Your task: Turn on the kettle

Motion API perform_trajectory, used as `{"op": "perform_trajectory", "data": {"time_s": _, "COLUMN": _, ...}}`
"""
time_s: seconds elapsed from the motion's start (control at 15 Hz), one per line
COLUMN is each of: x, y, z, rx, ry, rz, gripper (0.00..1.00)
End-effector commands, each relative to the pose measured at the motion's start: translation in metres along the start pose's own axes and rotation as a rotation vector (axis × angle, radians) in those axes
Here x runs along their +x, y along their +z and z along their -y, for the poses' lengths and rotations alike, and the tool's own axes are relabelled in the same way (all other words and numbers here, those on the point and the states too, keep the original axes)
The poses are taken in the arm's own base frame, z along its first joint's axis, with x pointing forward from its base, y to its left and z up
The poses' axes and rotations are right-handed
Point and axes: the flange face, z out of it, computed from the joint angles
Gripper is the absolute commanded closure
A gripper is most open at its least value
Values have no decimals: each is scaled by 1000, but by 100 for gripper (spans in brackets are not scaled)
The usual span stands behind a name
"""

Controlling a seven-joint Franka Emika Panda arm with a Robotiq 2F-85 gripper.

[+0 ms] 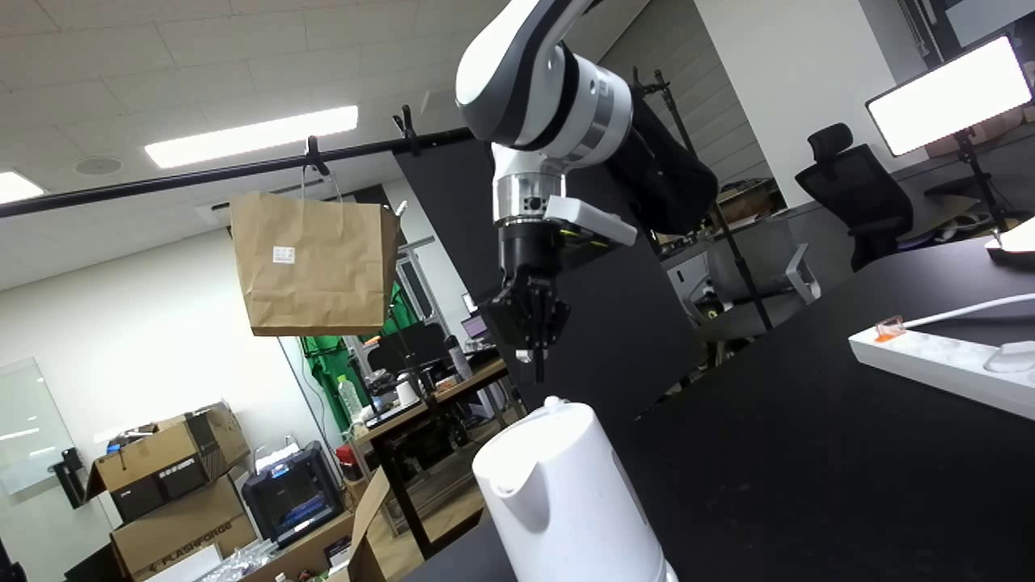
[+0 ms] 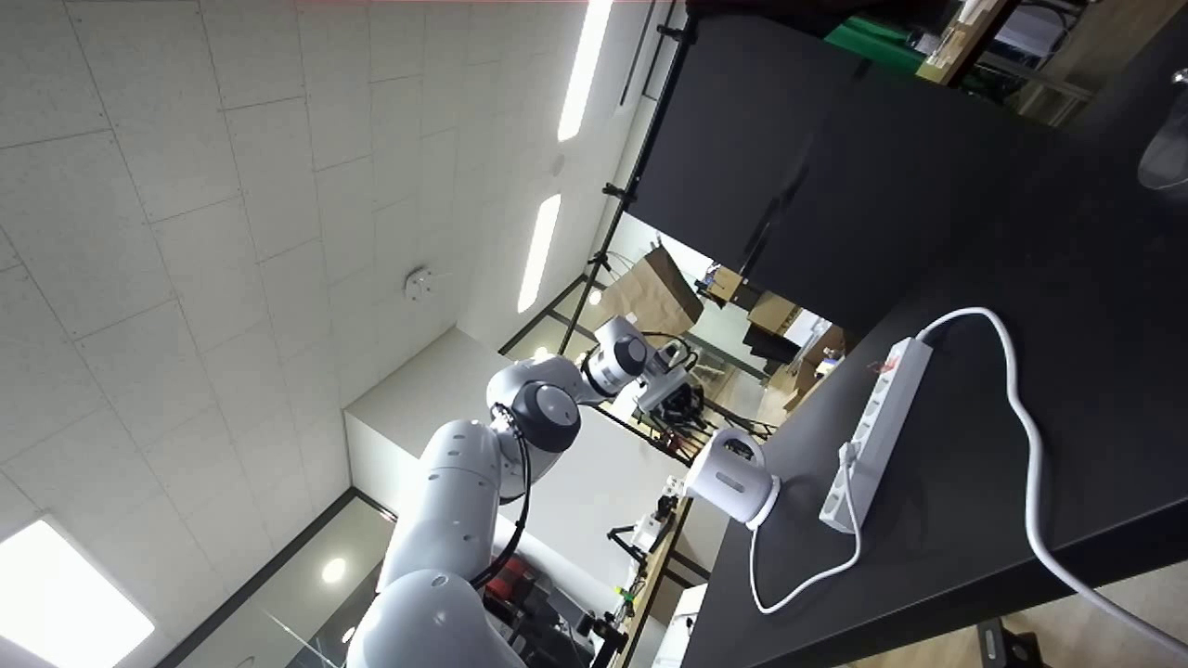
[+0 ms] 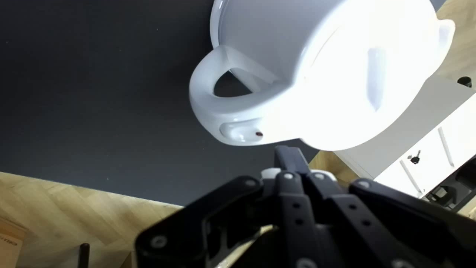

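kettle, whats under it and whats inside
A white base shows under the kettle, with a white cord leading off, on the black table. The base's middle is covered by the kettle; the closed lid hides whatever is inside.

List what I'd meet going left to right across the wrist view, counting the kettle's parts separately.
Printed brown box in the lower corner → black rod → white kettle's handle → grey strip on its lid → spout → small dark round object near the edge.
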Motion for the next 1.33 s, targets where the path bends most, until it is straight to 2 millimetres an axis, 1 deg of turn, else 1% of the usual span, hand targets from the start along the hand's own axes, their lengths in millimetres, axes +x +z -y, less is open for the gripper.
{"op": "perform_trajectory", "data": {"time_s": 0.0, "x": 1, "y": -3, "z": -7, "rx": 6, "ry": 23, "rz": 4, "gripper": 100}}
{"op": "perform_trajectory", "data": {"time_s": 0.4, "x": -2, "y": 2, "z": -14, "rx": 10, "ry": 32, "rz": 10, "gripper": 100}}
{"op": "perform_trajectory", "data": {"time_s": 0.87, "x": -6, "y": 13, "z": -19, "rx": 15, "ry": 41, "rz": 21, "gripper": 100}}
{"op": "perform_trajectory", "data": {"time_s": 1.27, "x": -5, "y": 14, "z": -15, "rx": 11, "ry": 34, "rz": 33, "gripper": 100}}
